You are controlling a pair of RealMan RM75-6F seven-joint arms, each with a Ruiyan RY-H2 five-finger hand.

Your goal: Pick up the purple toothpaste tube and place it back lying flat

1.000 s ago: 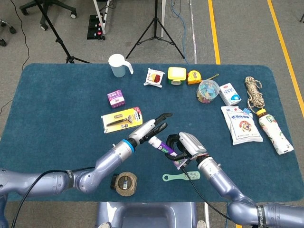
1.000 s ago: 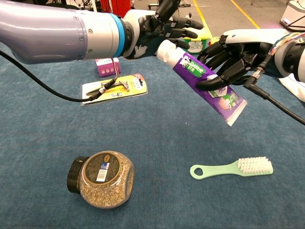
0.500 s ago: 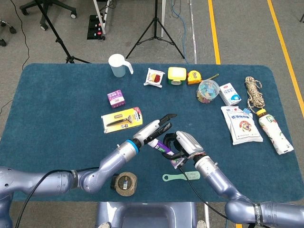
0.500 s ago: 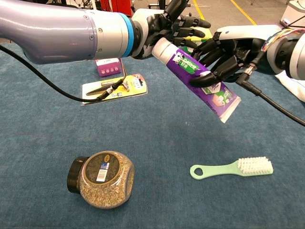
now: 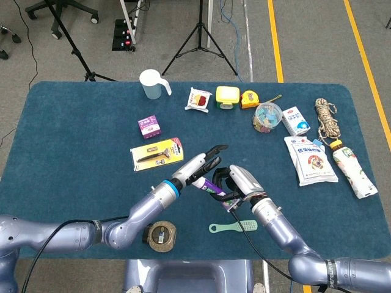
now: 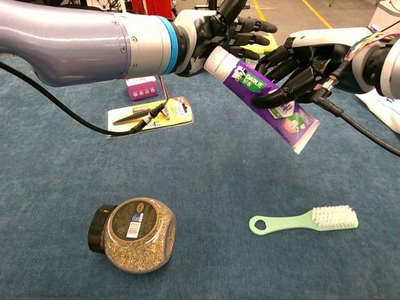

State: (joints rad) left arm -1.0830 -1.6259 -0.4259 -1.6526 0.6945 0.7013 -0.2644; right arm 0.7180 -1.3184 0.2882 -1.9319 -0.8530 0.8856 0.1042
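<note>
Glossy purple plastic toothpaste tube [image 6: 265, 103] between matt black fingers [image 6: 284, 94]; below them, matt teal cloth counter [image 6: 219, 187] and smooth green plastic brush [image 6: 303, 220].

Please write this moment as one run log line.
purple toothpaste tube: lifted, tilted | left hand: open at cap end | right hand: grips tube middle | not yet flat

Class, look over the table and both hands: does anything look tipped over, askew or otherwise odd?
The seed-filled jar lies tipped on its side near the table's front edge. The purple toothpaste tube hangs slanted in the air, cap at the left hand, right hand gripping its middle.
</note>
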